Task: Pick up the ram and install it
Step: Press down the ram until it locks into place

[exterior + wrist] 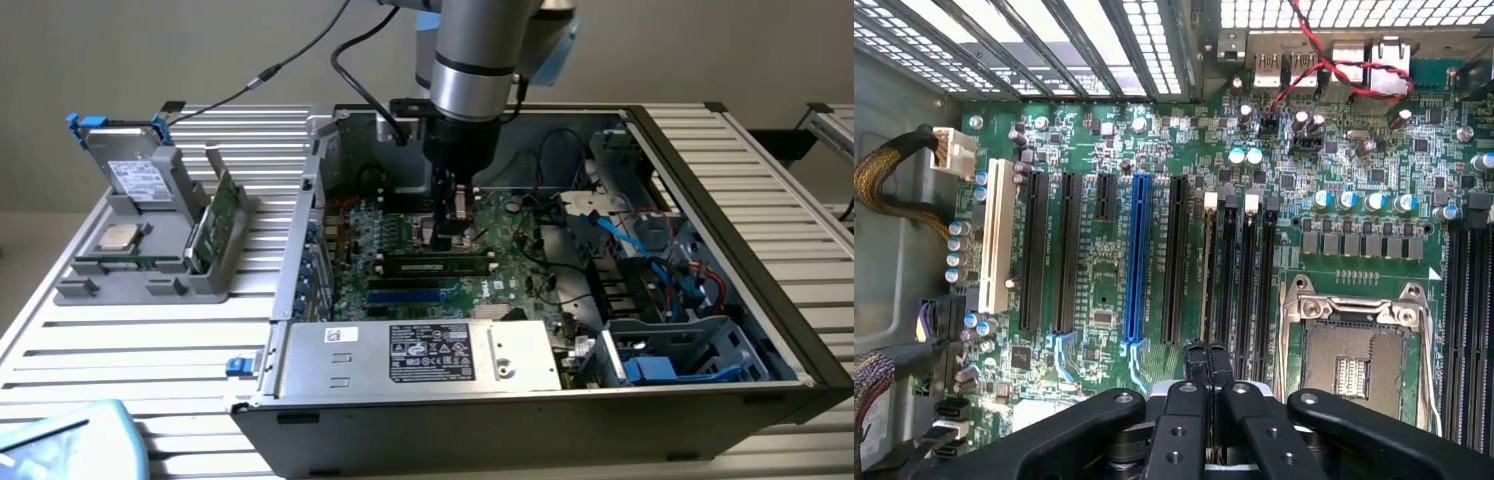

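Observation:
The ram (430, 266) is a thin dark-green stick standing on edge in a black slot of the motherboard (514, 245), inside the open computer case. My gripper (449, 246) comes straight down from above and hangs just over the middle of the stick's upper edge. In the wrist view the ram (1207, 280) shows as a thin line in the slot nearest the long black slots, running up to my gripper (1206, 362). The two black fingertips (1194, 365) stand pressed together. Whether they touch the ram's edge I cannot tell.
Beside the ram lie several empty black slots (1249, 280), a blue slot (1139, 255) and the CPU socket (1354, 350). A power supply (420, 355) fills the case's front. At the exterior view's left a grey holder (147, 275) carries a wider green card (214, 215).

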Action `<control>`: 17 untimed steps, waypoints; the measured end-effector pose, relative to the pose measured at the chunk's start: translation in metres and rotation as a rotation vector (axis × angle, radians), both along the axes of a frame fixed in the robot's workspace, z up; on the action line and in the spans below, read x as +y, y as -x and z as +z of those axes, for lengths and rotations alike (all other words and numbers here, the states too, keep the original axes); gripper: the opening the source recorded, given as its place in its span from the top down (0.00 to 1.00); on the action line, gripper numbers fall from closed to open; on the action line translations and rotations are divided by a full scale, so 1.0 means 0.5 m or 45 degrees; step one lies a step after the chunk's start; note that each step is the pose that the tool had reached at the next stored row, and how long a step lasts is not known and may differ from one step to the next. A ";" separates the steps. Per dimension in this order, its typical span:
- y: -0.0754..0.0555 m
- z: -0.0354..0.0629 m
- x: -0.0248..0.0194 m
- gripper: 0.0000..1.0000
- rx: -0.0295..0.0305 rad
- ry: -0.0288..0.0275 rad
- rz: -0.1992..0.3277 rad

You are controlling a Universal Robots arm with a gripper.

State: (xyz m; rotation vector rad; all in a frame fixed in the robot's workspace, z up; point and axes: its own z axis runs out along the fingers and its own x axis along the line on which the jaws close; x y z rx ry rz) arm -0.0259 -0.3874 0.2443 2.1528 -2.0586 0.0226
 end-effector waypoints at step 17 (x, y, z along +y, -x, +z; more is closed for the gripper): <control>-0.050 -0.034 -0.0082 0.89 -0.0018 -0.0137 -0.001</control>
